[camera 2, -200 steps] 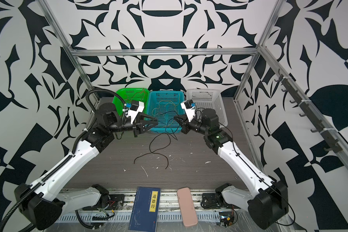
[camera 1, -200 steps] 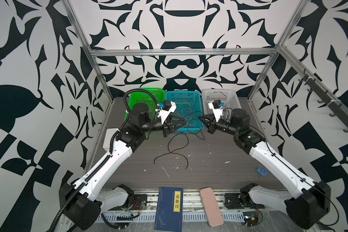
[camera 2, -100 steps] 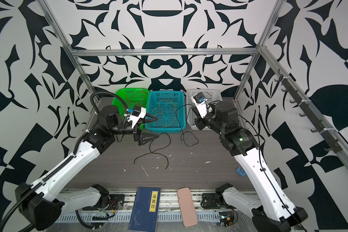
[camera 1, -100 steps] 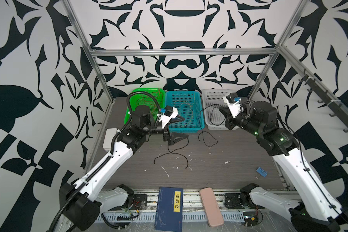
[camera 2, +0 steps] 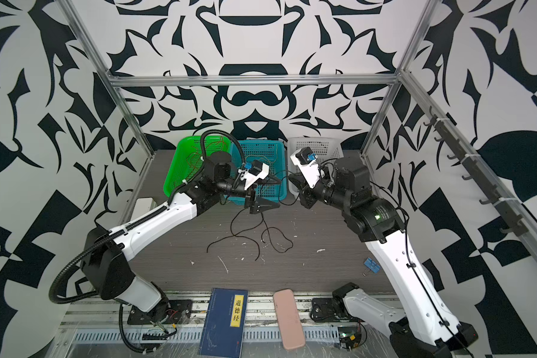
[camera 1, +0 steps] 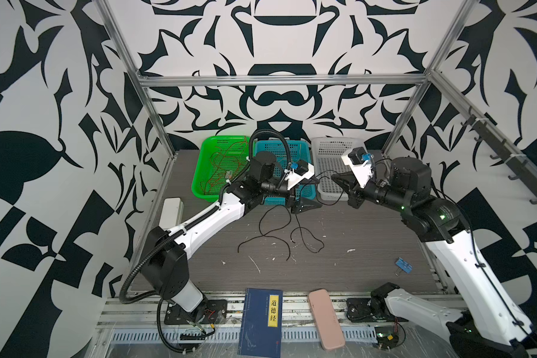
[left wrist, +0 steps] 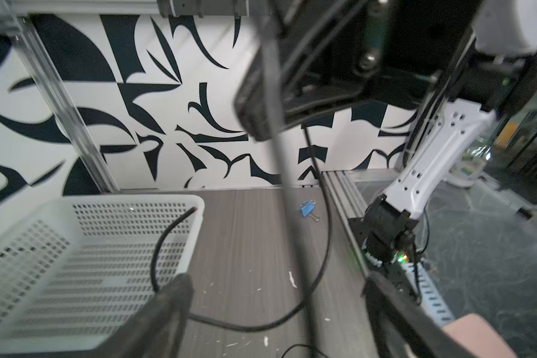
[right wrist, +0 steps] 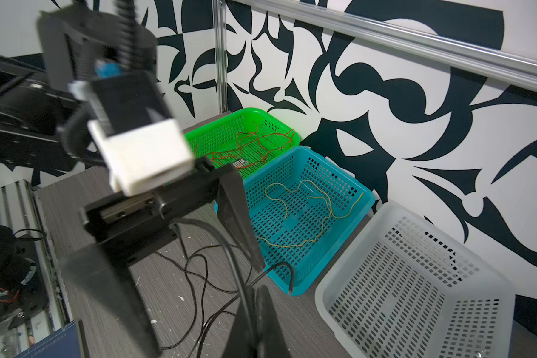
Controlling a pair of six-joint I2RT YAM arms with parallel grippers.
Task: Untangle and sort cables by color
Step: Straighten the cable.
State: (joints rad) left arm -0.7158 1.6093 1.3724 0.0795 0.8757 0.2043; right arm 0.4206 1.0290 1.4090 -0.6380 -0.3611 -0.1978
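On the grey worktop [camera 1: 354, 223], three baskets stand in a row along the back wall. The green basket [right wrist: 255, 110] holds the red cables [right wrist: 251, 145], the teal basket [right wrist: 366, 198] holds the yellow cables [right wrist: 307, 198], and the white basket [right wrist: 323, 288] is empty, so it is probably meant for black. The right tool [camera 1: 335, 178] is clenched on a black cable [left wrist: 324, 241], which sags in a loop between the spread fingers of the left tool [camera 1: 318, 192]. That tool is released and grips nothing. More black cables [camera 1: 270, 238] lie curled on the worktop below. To do this step well, the left tool should stay wide and draw back so its fingers do not snag the loop. The right tool should rise until the whole strand hangs free. It should then travel over the white basket and sink low inside it before letting go, because a wire this light springs out easily. The cable's free end [left wrist: 194, 210] already shows against that basket's wall. I cannot tell whether the strand is still hooked into the pile, so a slow lift is safer.
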